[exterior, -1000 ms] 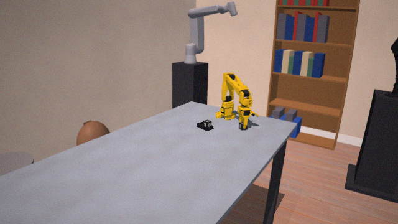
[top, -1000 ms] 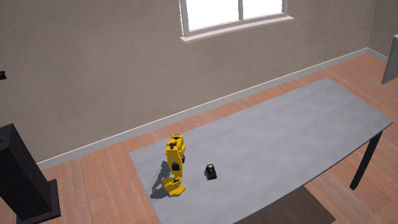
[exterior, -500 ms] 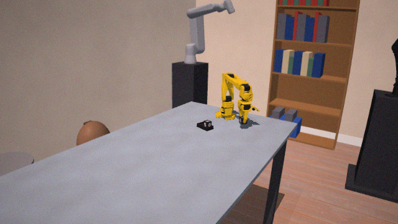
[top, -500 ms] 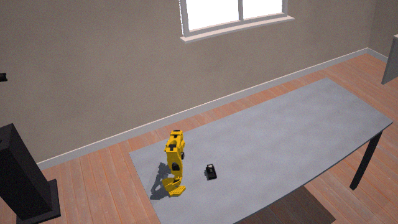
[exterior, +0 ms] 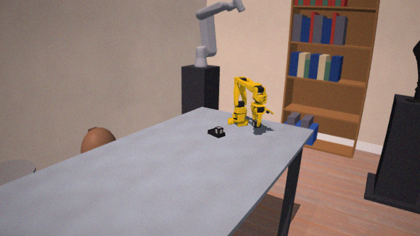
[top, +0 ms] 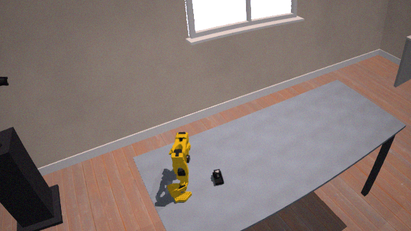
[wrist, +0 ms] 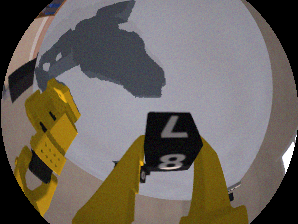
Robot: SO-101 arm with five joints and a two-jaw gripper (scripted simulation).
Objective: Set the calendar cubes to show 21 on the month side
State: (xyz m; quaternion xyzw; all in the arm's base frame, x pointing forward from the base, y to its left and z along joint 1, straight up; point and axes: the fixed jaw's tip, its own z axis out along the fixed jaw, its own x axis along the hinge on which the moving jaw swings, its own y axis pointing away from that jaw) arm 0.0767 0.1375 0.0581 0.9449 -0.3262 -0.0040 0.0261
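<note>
From my station I judge the job about half-done at most: one black cube with white digits sits in the small black tray on the grey table, its date digit too small for me to confirm. My yellow gripper is clenched on the other black cube, showing 7 and 8, beside the tray, so turning, seating and release remain. The wooden bookshelf and pale grey arm stand well apart, and I see nothing blocking the way to the tray.

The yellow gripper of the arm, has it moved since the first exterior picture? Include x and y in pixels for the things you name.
Yes, upwards: the yellow gripper (top: 180,193) (exterior: 256,124) (wrist: 172,141) has risen against the black rectangular tray (top: 219,181) (exterior: 212,132) in the exterior view.
</note>
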